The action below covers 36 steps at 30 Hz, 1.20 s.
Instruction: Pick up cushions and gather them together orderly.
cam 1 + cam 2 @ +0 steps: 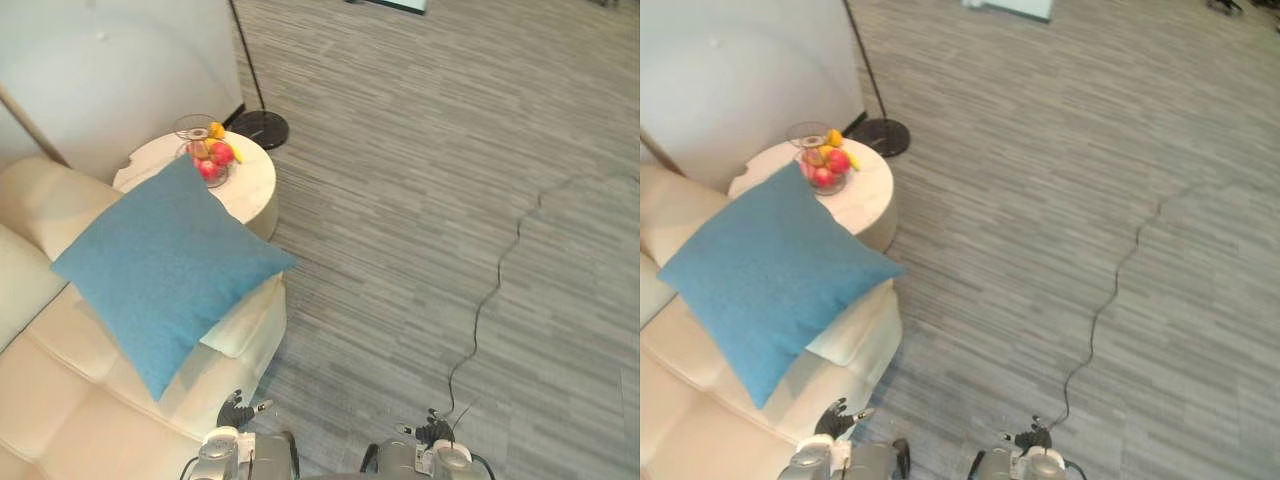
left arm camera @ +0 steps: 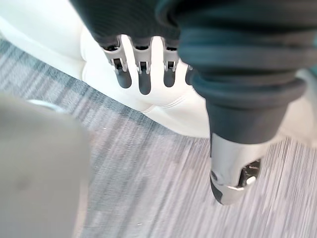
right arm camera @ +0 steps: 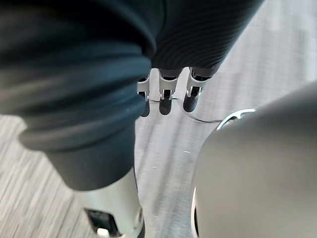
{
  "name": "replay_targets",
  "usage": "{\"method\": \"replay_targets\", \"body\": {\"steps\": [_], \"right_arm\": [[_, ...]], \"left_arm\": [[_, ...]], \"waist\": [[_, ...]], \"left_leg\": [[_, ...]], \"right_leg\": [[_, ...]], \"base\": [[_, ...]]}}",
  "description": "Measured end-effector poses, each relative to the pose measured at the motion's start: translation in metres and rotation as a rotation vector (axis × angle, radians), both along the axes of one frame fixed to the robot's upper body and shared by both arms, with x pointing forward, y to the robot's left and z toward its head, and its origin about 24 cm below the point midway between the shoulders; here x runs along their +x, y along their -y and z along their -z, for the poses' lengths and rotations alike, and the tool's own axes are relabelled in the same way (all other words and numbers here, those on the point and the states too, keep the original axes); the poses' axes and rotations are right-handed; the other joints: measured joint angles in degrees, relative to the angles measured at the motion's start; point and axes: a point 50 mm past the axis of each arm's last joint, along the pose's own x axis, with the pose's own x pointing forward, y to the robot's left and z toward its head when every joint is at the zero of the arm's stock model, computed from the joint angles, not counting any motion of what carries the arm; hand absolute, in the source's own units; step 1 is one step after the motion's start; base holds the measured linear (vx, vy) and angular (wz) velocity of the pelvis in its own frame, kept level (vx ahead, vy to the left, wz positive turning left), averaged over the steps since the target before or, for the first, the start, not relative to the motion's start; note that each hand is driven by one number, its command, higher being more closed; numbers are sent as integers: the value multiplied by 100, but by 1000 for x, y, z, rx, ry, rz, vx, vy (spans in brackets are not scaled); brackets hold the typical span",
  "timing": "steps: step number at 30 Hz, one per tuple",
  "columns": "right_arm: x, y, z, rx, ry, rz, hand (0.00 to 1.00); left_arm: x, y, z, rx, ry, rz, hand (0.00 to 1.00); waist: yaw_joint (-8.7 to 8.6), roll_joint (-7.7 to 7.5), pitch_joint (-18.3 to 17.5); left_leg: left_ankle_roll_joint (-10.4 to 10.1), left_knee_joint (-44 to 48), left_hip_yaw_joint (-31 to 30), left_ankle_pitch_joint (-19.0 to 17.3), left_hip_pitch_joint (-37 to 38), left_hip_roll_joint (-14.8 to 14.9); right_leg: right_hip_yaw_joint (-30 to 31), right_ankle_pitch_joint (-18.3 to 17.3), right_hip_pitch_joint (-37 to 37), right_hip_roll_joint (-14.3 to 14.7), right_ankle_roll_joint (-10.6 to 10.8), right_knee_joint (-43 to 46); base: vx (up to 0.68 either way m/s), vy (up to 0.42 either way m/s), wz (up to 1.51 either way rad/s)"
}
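Blue cushion on the sofa, both hands empty.
The blue cushion [image 1: 165, 265] lies tilted across the cream sofa [image 1: 60, 400], overlapping a cream cushion [image 1: 245, 322] at the arm, just beside the round worktop [image 1: 255, 185] with a fruit bowl [image 1: 208, 155]. The left hand [image 1: 238, 408] and the right hand [image 1: 432, 430] hang low over the carpet, fingers relaxed, holding nothing.

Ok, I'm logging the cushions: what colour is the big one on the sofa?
The cushion is plain blue; clearest in the left eye view.
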Motion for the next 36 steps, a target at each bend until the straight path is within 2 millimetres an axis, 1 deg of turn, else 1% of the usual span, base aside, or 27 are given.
{"method": "replay_targets", "body": {"steps": [1, 2, 3, 4, 5, 6, 7, 8, 10, 11, 12, 13, 14, 15, 16, 17, 19, 20, 23, 27, 28, 29, 31, 32, 33, 35, 36], "right_arm": [[0, 1, 0, 0, 4, 5, 0], [0, 3, 0, -4, 3, 7, 0], [-2, 3, 0, -4, -1, 8, 0], [-6, 2, 1, 5, -8, 18, 0], [-2, 6, -1, -7, 3, 22, 0], [-1, 8, -1, -11, 7, 22, 0], [2, 12, -3, -22, 19, 21, 0], [2, 12, -4, -21, 22, 26, 0], [-2, 11, -2, -11, 17, 46, 0], [-4, 9, -1, 0, 15, 65, 0], [-5, 8, -1, 4, 14, 70, 0], [-6, 7, 0, 8, 13, 77, 0], [-6, 9, -1, 7, 18, 87, 0], [-6, 8, 0, 8, 15, 90, 0], [-9, 8, 1, 11, 2, 90, 0], [-9, 7, 2, 14, -2, 90, 0], [-13, 4, 4, 27, -18, 93, 0], [-16, 2, 5, 35, -29, 92, 0], [-18, 3, 6, 33, -35, 92, 0], [-16, -1, 5, 35, -34, 59, 0], [-7, -4, 3, 43, -6, 42, 0], [-6, -5, 2, 43, -2, 38, 0], [9, -2, -7, 28, 67, 30, 0], [26, 7, -20, -5, 158, 37, 0], [31, 10, -24, -17, 184, 37, 0], [59, 30, -52, -91, 336, 47, 0], [62, 32, -56, -100, 354, 50, 0]], "left_arm": [[0, 2, 0, -4, -1, -2, 0], [1, 5, 0, -13, 4, -7, 0], [1, 6, 0, -14, 4, -8, 0], [0, 5, 1, -11, -1, -15, 0], [0, 13, 2, -39, -1, -34, 0], [-2, 14, 3, -44, -4, -42, 0], [-3, 19, 4, -61, -6, -57, 0], [-2, 23, 4, -70, -5, -57, 0], [-2, 26, 4, -80, -3, -55, 0], [-2, 29, 4, -86, -2, -54, 0], [-2, 29, 4, -88, -3, -52, 0], [-2, 30, 4, -86, -4, -47, 0], [-1, 30, 4, -80, -5, -29, 0], [-1, 29, 4, -77, -7, -25, 0], [1, 25, 4, -55, -7, -1, 0], [-1, 21, 4, -30, -19, 26, 0], [-4, 17, 6, -17, -38, 32, 0], [-12, 11, 9, 6, -70, 51, 0], [-21, 2, 12, 33, -103, 65, 0], [-27, -4, 13, 43, -121, 69, 0], [-29, -8, 13, 49, -122, 64, 0], [-29, -8, 12, 50, -120, 61, 0], [-25, -12, 9, 55, -95, 49, 0], [-18, -19, 3, 61, -46, 12, 0], [-17, -22, 2, 64, -37, 0, 0], [-6, -41, -11, 88, 49, -97, 0], [-4, -44, -14, 91, 63, -110, 0]], "waist": [[-21, -4, -2], [-51, -52, -31], [-62, -89, -51], [-62, -207, -78], [4, 7, -142], [18, 50, -163], [13, 176, -206], [-8, 240, -230], [-22, 237, -222], [-22, 206, -217], [-27, 187, -226], [-72, 95, -281], [-98, 109, -297], [-97, 96, -287], [-84, 29, -291], [-88, 15, -298], [-88, 4, -357], [-104, 7, -417], [-177, -12, -455], [-212, -52, -482], [-213, -94, -556], [-214, -106, -564], [-227, -144, -584], [-231, -169, -593], [-232, -176, -597], [-238, -183, -600], [-238, -184, -600]], "left_leg": [[-17, -71, -289, -5, 88, 35], [-270, -56, -574, -38, 110, 45], [-372, -34, -630, -79, 112, 39], [-650, 66, -943, -245, 92, -34], [-805, 85, -1128, -248, 31, 162], [-837, 79, -1169, -226, 26, 189], [-973, -14, -1275, -141, 0, 312], [-1105, -123, -1313, -27, -7, 413], [-1182, -170, -1177, 153, -33, 520], [-1175, -206, -778, 313, -100, 595], [-1142, -238, -597, 379, -138, 629], [-936, -241, 249, 471, -259, 723], [-808, -255, 1156, 487, -369, 854], [-802, -274, 1323, 492, -376, 878], [-697, -342, 1783, 665, -381, 941], [-809, -427, 1839, 762, -356, 872], [-882, -563, 1798, 808, -329, 780], [-875, -792, 1712, 909, -287, 622], [-828, -1172, 1648, 1086, -126, 384], [-777, -1463, 1594, 1205, 53, 241], [-772, -1577, 1594, 1253, 78, 218], [-771, -1592, 1595, 1262, 79, 217], [-761, -1712, 1587, 1345, 84, 206], [-744, -1831, 1594, 1421, 88, 186], [-740, -1873, 1602, 1443, 97, 176], [-691, -2061, 1659, 1565, 120, 128], [-691, -2090, 1660, 1582, 126, 122]], "right_leg": [[552, 141, -118, 191, 2, -520], [1149, 503, -153, 292, 59, -1160], [1332, 730, -137, 278, 66, -1454], [1493, 1348, -59, 211, -1, -1701], [1227, 1220, -66, 327, -116, -1468], [1129, 1135, -65, 323, -171, -1439], [797, 933, -57, 338, -265, -1293], [495, 788, 29, 319, -353, -1178], [100, 676, 272, 278, -414, -1182], [-266, 637, 455, 171, -449, -1240], [-399, 627, 509, 134, -460, -1282], [-743, 610, 564, 8, -485, -1428], [-1037, 610, 615, -61, -485, -1523], [-1103, 610, 634, -88, -484, -1545], [-1255, 591, 660, -202, -443, -1562], [-1298, 614, 724, -254, -358, -1610], [-1289, 666, 780, -271, -285, -1742], [-1319, 812, 889, -311, -202, -1938], [-1337, 925, 968, -400, -160, -2110], [-1296, 1013, 1145, -417, -118, -2320], [-1290, 1033, 1146, -415, -104, -2370], [-1289, 1042, 1140, -414, -102, -2373], [-1274, 1107, 1126, -400, -108, -2429], [-1221, 1198, 1121, -370, -106, -2561], [-1212, 1220, 1117, -367, -101, -2590], [-1147, 1383, 1091, -351, -81, -2769], [-1140, 1402, 1089, -349, -84, -2790]], "base": [[303, -296, 144], [301, -321, 150], [304, -377, 174], [320, -456, 138], [258, -384, 120], [232, -355, 95], [192, -327, 109], [221, -382, 113], [132, -288, 121], [71, -203, 130], [15, -136, 137], [-13, -78, 140], [-14, -57, 134], [-11, -19, 109], [-2, 49, 71], [-3, 77, 60], [24, 111, 23], [60, 128, 22], [72, 108, 20], [54, 76, 16], [29, 30, 1], [0, 0, 0], [-10, 22, 4], [0, 0, 0], [-35, 25, -6], [-64, 43, -12], [-76, 53, -11]]}}
